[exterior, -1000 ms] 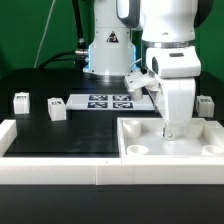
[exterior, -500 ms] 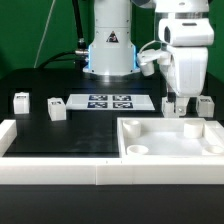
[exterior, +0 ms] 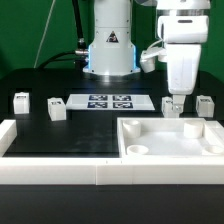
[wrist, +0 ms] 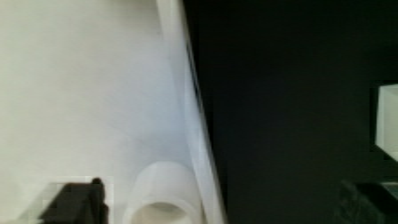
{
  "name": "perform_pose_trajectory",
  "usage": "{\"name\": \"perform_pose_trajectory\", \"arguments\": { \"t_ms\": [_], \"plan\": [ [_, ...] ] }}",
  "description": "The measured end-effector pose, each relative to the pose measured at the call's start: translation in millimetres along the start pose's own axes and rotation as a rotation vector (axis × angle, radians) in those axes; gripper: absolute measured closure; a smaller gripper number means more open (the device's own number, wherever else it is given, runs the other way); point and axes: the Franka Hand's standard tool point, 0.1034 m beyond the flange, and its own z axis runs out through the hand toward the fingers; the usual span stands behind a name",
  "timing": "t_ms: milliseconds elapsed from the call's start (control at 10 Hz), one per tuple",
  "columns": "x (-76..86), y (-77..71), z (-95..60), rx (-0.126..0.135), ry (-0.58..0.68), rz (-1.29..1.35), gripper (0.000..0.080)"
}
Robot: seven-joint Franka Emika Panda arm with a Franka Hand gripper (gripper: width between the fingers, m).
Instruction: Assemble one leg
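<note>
Arm (exterior: pixel 181 55) upright — end effector (exterior: pixel 175 100) pointing down (grip open) over the tray's edge.

Leg (exterior: pixel 205 105) and tray (exterior: pixel 150 122) wall stand near the tool (exterior: pixel 173 106).

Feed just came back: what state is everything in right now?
Two-finger claw: open, holding nothing.
Large white square tray-like piece: lying flat, no leg fitted.
Small white tagged plastic legs: loose on the black table, none gripped.
</note>
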Motion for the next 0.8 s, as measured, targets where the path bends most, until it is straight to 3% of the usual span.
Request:
{"name": "perform_pose_trajectory", "arguments": {
  "t_ms": [100,300,500,800],
  "plan": [
    [0.5,-1.7,-0.1,-0.004,0.008,0.117,0.015],
    [3.5,-20.1,1.5,0.009,0.017,0.44,0.015],
    [16.5,-30.4,1.7,0.015,0.023,0.626,0.015],
    [43.8,-48.3,2.0,0.05,0.031,1.024,0.015]
  ]
}}
